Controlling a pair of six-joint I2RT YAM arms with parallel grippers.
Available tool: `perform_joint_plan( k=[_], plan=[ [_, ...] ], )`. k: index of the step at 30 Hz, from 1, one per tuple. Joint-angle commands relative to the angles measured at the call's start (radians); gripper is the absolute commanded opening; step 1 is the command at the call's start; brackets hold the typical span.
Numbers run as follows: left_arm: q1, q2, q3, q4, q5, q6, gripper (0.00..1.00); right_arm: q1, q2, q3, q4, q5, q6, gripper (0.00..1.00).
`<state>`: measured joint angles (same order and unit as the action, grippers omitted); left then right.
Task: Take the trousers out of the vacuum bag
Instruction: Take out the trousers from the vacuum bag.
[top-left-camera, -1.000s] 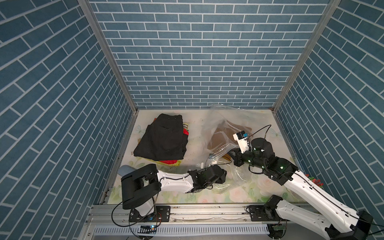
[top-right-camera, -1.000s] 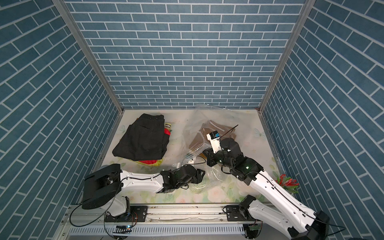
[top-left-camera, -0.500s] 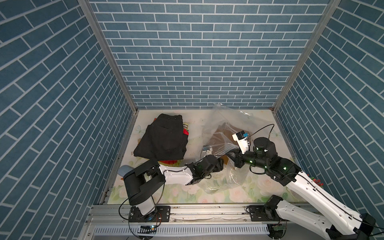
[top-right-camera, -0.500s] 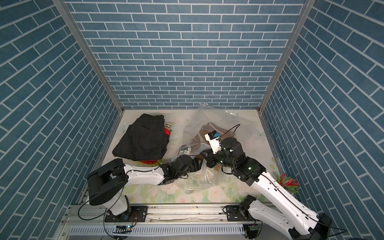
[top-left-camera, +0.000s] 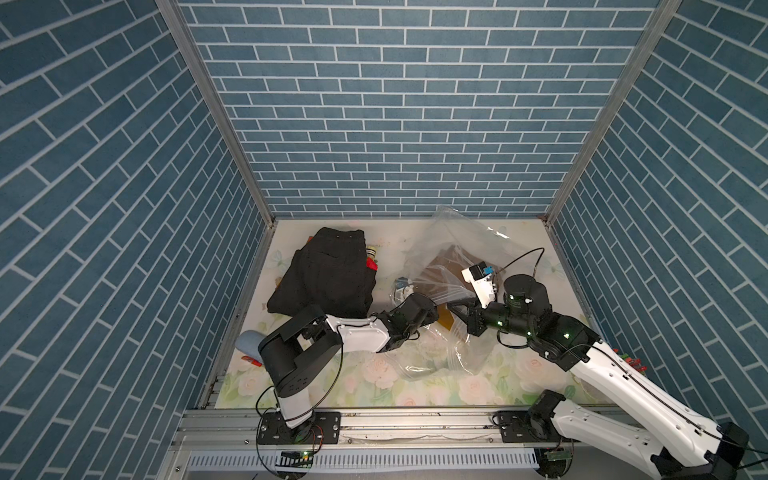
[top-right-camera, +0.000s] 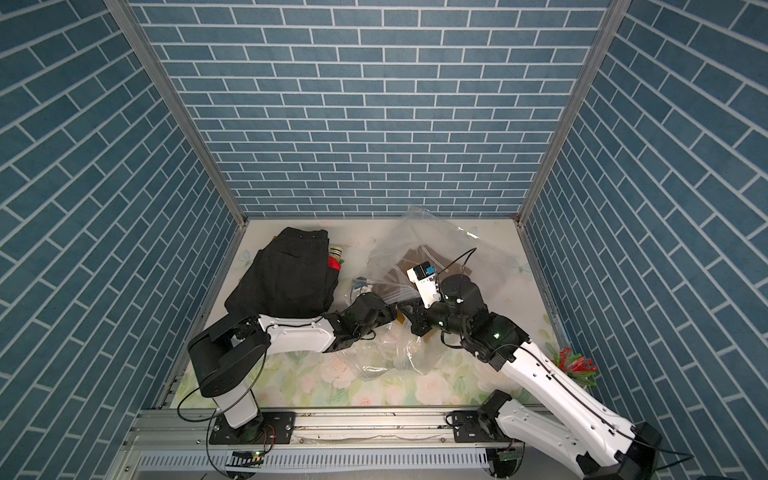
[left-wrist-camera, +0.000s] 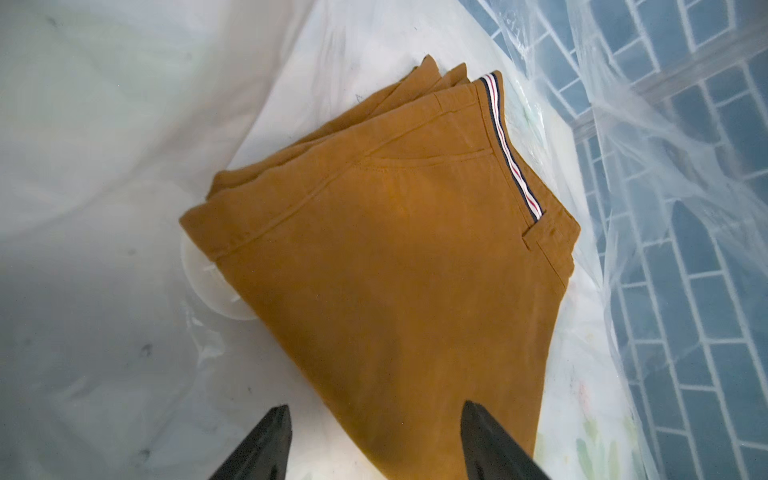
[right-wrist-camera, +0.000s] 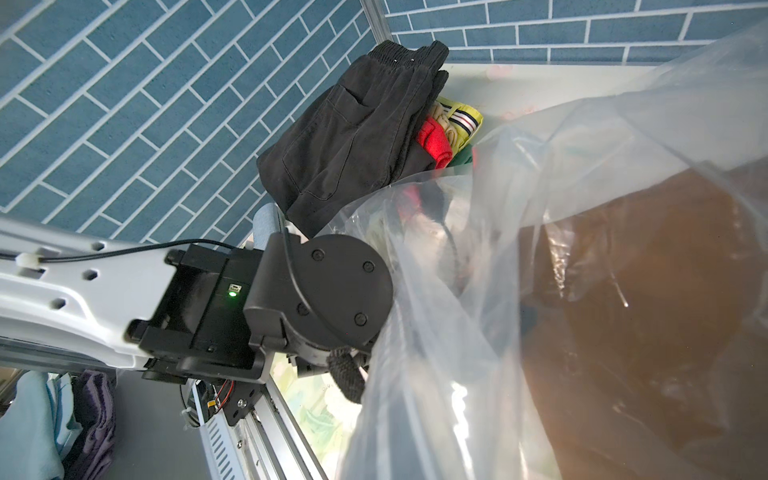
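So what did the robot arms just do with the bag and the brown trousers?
The left gripper moved from the vacuum bag's near side deeper into the bag and opened toward the brown trousers, not yet gripping them. The right gripper, shut on the bag's edge, lifted it a little, holding the mouth open. The black trousers on the pile stayed put.

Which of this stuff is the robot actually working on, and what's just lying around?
Part of the job: vacuum bag; brown trousers inside it; pile of trousers already out.

Lying about: red clips; grey-blue cloth.
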<state>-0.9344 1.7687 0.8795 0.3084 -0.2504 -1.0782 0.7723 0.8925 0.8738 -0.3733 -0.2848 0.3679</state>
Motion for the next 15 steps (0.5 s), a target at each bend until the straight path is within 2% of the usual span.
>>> perform_joint_plan(
  k=[1, 7, 15],
  plan=[
    [0.028, 0.022, 0.02, -0.043, -0.054, -0.018, 0.73, 0.008, -0.012, 0.015, 0.049, -0.008, -0.021, 0.0],
    [0.069, 0.064, 0.01, 0.018, -0.012, -0.048, 0.74, 0.011, -0.013, 0.011, 0.05, -0.004, -0.021, 0.0],
    [0.092, 0.12, 0.021, 0.12, -0.026, -0.082, 0.74, 0.013, -0.012, 0.01, 0.049, -0.004, -0.027, 0.0]
  ],
)
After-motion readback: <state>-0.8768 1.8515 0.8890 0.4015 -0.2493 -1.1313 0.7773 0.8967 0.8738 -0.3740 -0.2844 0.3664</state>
